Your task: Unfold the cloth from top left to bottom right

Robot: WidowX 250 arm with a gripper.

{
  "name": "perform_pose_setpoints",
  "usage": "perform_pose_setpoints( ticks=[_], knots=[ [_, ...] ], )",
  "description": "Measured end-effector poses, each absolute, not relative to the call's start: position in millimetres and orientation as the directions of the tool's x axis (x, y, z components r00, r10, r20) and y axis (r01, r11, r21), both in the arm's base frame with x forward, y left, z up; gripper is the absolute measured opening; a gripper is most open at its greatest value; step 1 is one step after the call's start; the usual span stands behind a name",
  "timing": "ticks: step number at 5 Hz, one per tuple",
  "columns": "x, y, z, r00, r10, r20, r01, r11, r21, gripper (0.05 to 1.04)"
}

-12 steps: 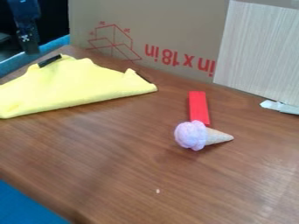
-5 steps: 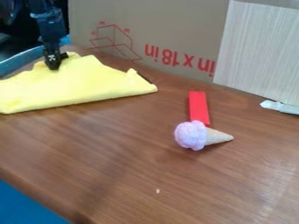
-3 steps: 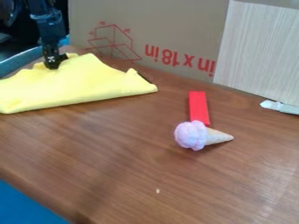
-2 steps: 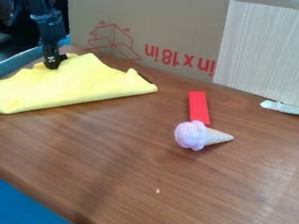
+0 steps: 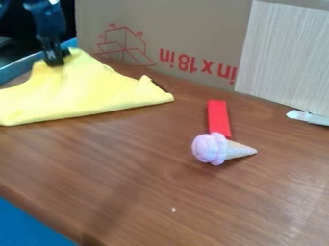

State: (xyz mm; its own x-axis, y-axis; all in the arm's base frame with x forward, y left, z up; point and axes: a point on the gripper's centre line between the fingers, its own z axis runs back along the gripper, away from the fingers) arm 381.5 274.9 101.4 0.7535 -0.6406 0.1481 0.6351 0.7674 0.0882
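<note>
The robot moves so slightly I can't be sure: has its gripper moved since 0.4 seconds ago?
Yes. Judged against the cardboard, the gripper is slightly higher in the picture, and the yellow cloth beside it has risen too.

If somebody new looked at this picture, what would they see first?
Probably the big bright yellow cloth, lying folded on the left side of the brown table, with the black pincer at its top edge. Next they might spot the toy ice cream lying on its side right of the middle, its cone pointing right. A flat red strip lies just behind it.
</note>
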Motion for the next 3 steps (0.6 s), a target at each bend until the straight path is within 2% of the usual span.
perform_pose_setpoints(
  ticks=[1,3],
  knots=[
    [371.1,277.2,119.7,0.740,-0.645,0.192,0.639,0.763,0.097,0.078],
    [366.5,277.4,110.8,0.737,-0.650,0.186,0.648,0.757,0.080,0.078]
  ],
)
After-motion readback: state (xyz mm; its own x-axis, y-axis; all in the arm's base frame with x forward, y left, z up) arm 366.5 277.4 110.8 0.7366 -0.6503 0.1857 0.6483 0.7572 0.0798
